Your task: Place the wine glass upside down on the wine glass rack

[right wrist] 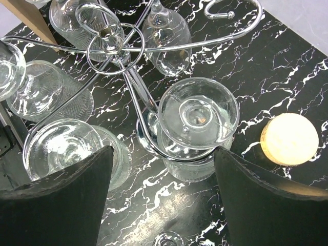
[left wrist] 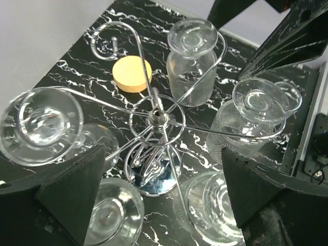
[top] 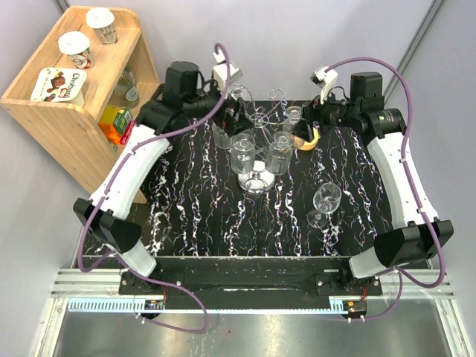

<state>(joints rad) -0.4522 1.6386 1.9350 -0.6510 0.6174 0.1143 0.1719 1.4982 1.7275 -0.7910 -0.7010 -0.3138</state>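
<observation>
Left tool [left wrist: 163, 152] spread wide, nothing between its fingers, hovering over the wine glass rack [left wrist: 156, 115]; right tool [right wrist: 163, 154] likewise spread and empty above it. Several glasses [left wrist: 192, 61] hang foot-up on the curled arms; one curl [left wrist: 108, 42] looks free. One wine glass [top: 327, 199] stands upright on the tabletop [top: 193, 223], well apart from the rack. Judgement: that glass not yet grasped, inverted or hung

Grey walls [top: 297, 37] back a wooden shelf [top: 67, 126] (left) and, seemingly, marble-patterned table [top: 201, 216].
</observation>
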